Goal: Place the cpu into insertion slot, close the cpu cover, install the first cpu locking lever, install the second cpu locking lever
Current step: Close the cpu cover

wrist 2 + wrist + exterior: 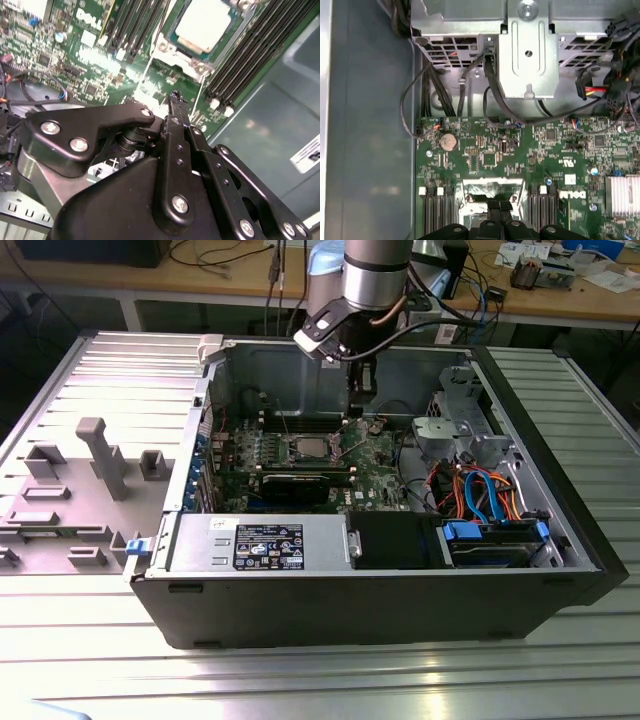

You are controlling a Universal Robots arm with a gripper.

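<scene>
cpu (204, 24) lies in the insertion slot; i see my claw (175, 97), fingers pressed together and empty, hovering near it over the green motherboard (90, 65)

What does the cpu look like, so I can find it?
Look in the open computer case, at the green circuit board. The cpu is the flat silver square near its middle, between rows of long dark slots, the only pale, smooth square there.

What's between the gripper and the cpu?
In the second wrist view, green board and the rim of the cpu cover separate the gripper from the cpu.
</scene>
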